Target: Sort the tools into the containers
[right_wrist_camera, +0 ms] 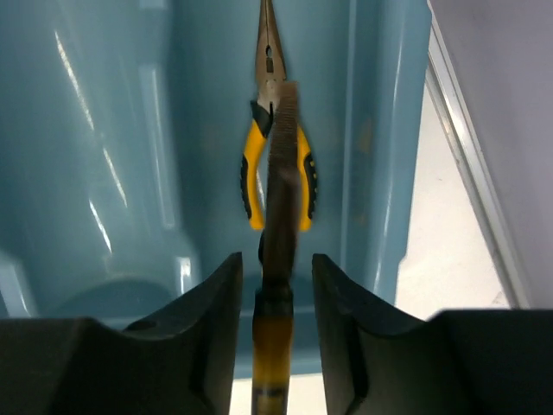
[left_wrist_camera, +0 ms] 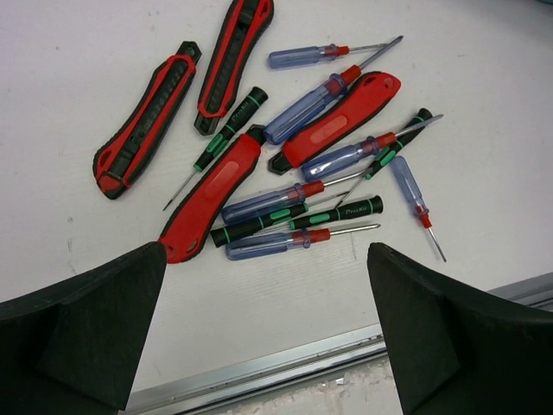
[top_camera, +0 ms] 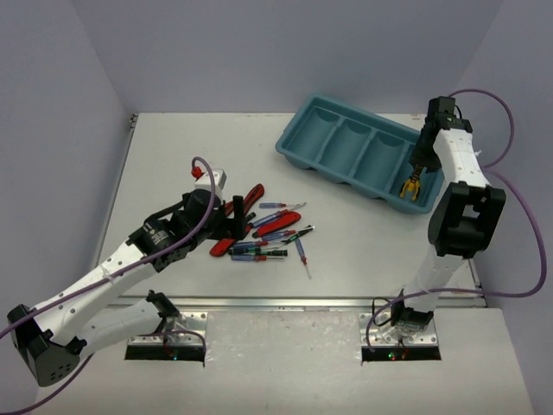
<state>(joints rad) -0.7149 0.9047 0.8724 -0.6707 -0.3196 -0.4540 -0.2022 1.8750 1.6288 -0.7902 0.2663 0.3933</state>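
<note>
Screwdrivers (left_wrist_camera: 302,108) near wide-open left fingers (left_wrist_camera: 86,328) | right fingers (right_wrist_camera: 207,328) astride pliers (right_wrist_camera: 281,173), grip unclear; second pliers (right_wrist_camera: 251,173) below in tray (right_wrist_camera: 380,130)

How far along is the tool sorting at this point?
Done: one yellow-handled pliers lies in the teal tray's end compartment. In hand: a second pliers stands between the right gripper's fingers over that compartment; gripped or just released, unclear. Left: the red-handled cutters and all the screwdrivers lie on the table under the open left gripper.

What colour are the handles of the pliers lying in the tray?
The pliers have yellow-and-black handles, clearest in right wrist view.
</note>
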